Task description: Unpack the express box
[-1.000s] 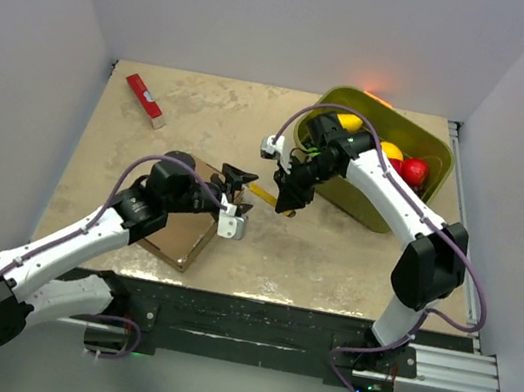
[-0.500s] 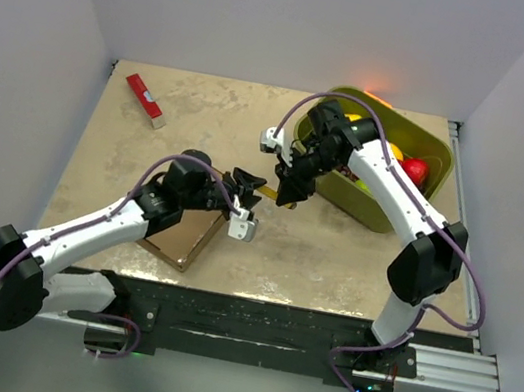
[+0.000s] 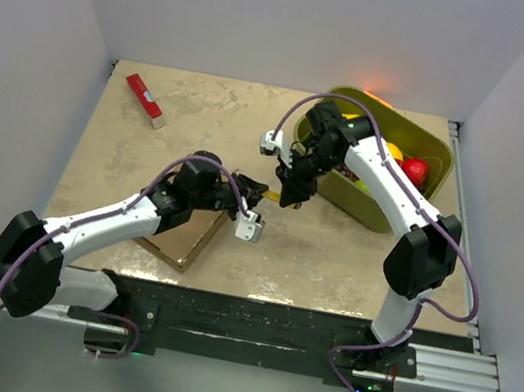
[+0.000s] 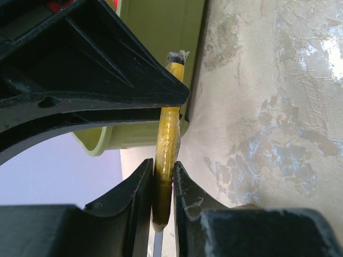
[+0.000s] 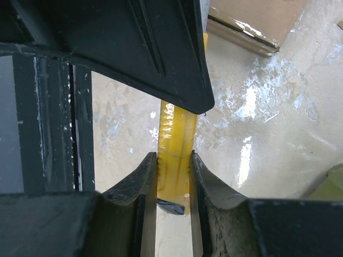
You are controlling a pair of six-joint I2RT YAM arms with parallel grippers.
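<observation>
Above mid-table, I am watching both grippers pinching one yellow strip: the left gripper is clamping one end, the right gripper the other. The express box is lying flat toward the table's near edge, left of centre, partly under the left arm. The olive-green tub is sitting at the far right corner, holding a red fruit and a yellow fruit.

Plain brown express box, flat, skewed, left of centre.
</observation>
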